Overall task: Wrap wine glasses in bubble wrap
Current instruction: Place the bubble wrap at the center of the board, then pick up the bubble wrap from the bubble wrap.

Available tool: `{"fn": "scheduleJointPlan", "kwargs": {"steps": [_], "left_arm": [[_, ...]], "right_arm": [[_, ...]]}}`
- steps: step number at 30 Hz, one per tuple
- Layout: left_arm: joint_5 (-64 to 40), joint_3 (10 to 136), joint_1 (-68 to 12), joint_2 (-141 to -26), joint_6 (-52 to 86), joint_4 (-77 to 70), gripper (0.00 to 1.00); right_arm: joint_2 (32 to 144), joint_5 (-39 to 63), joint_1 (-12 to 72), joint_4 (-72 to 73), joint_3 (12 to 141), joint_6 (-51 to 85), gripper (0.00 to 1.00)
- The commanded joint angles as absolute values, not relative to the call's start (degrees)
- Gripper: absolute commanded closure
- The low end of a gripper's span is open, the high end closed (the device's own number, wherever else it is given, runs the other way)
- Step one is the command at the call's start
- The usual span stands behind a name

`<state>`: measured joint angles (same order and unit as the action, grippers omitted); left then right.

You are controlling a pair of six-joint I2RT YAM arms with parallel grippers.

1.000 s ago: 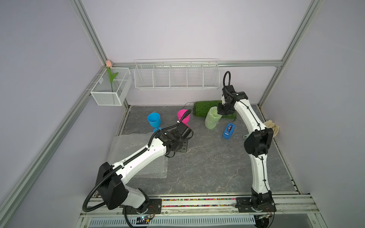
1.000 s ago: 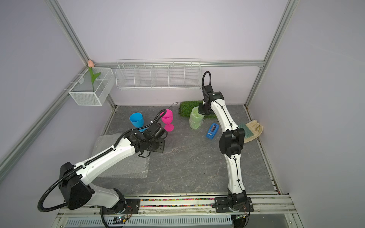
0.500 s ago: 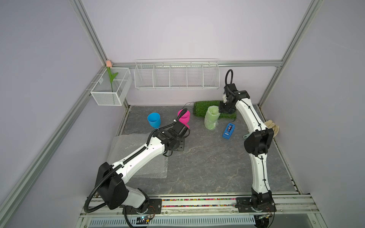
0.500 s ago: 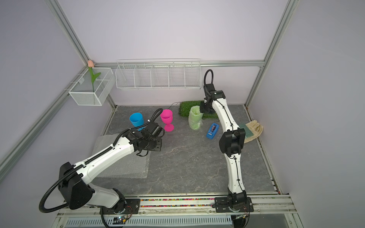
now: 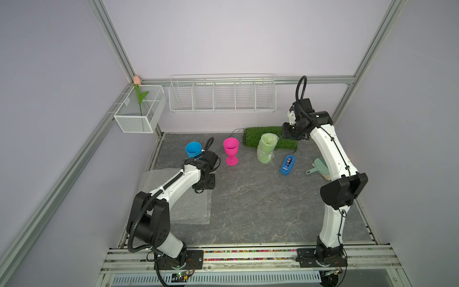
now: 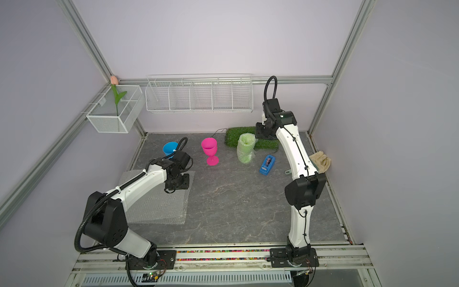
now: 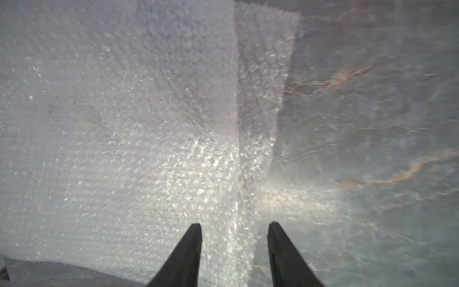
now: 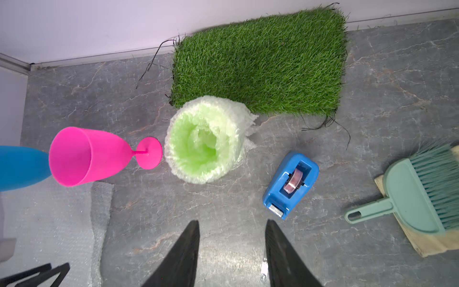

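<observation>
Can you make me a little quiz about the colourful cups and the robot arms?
1. Which goblet is already wrapped? A) blue B) pink C) green
2. True or false: the pink goblet is standing upright.
3. Fill in the gap: the left fingers are open and point at a flat sheet of ____.

Key
1. C, the green goblet
2. True
3. bubble wrap
</observation>
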<state>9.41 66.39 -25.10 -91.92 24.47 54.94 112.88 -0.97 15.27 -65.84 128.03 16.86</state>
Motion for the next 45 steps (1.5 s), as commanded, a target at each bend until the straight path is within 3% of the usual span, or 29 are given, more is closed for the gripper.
{"fn": "scheduleJointPlan", "kwargs": {"steps": [1,9,13,19,29,35,38,43,45], "left_arm": [[10.33,65.74,-23.07,-95.54,22.92,53.09,0.56],[7.98,64.98,-21.71,-103.26,22.49,48.23,0.60],[7.54,64.29,-21.36,-105.06,22.12,47.20,0.68],[8.62,64.11,-21.18,-103.02,22.23,47.99,0.88],[10.85,66.30,-21.09,-94.95,21.49,54.56,0.84],[11.22,65.94,-20.83,-93.99,20.74,55.11,0.91],[11.16,65.57,-20.50,-94.05,20.49,55.06,0.85],[10.52,65.77,-20.41,-93.55,20.21,55.28,0.99],[9.69,66.72,-20.45,-92.86,20.38,56.30,1.00]], "right_arm": [[109.21,0.06,15.73,-63.42,121.73,16.70,0.53],[102.88,-1.04,15.64,-61.59,112.89,16.14,0.54],[100.94,-1.67,15.63,-61.44,110.75,15.97,0.54],[99.20,-1.93,15.64,-61.35,109.12,16.15,0.55],[97.74,-2.50,15.58,-61.64,108.05,16.03,0.55],[97.21,-2.21,15.64,-61.20,107.14,16.15,0.55],[97.03,-2.20,15.64,-61.23,106.96,16.20,0.55],[96.77,-2.37,15.63,-61.32,106.88,16.06,0.55],[96.68,-2.55,15.59,-61.34,106.88,15.94,0.55]]}}
